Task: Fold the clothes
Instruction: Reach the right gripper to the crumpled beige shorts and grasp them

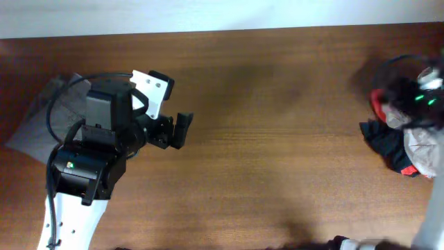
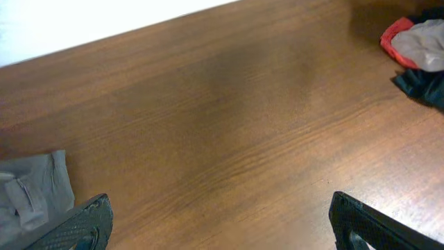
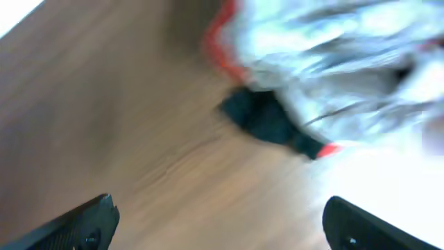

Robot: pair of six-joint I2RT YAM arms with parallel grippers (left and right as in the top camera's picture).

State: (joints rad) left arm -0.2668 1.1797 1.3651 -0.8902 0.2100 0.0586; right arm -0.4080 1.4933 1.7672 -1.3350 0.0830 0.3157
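lying ahead of spread right gripper (image 3: 218, 208), the clothes (image 3: 326, 62); left gripper (image 2: 220, 205) spread, empty

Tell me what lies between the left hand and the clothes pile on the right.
Nothing but bare table separates the left hand and the clothes pile, seen in the overhead view.

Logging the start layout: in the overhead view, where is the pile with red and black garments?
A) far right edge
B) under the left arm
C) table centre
A: the pile of red, black and pale cloth lies at the right edge of the table; at the left lies only a grey garment.
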